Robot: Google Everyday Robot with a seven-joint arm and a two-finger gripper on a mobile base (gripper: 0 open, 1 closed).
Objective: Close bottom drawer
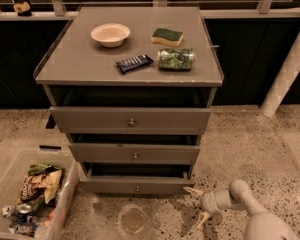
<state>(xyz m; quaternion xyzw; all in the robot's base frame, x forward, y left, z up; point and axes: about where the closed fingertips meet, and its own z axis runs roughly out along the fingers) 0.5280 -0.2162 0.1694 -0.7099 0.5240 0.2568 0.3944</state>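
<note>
The grey cabinet (130, 66) has three drawers. The bottom drawer (110, 185) is the lowest one, a plain grey front with a small round knob (137, 188). It stands out only a little from the cabinet, with a narrow dark gap above its front. My gripper (197, 204) is low at the right, just off the drawer's right front corner, near the floor. Its two pale fingers are spread apart and hold nothing. The upper fingertip (191, 189) is right at the drawer front's right end. The middle drawer (105, 153) and top drawer (100, 119) also stand slightly out.
On the cabinet top lie a bowl (110, 34), a sponge (167, 36), a green can (176, 59) and a dark snack bar (134, 63). A clear bin (10, 179) of trash stands on the floor at the left. A white post (290, 64) leans at the right.
</note>
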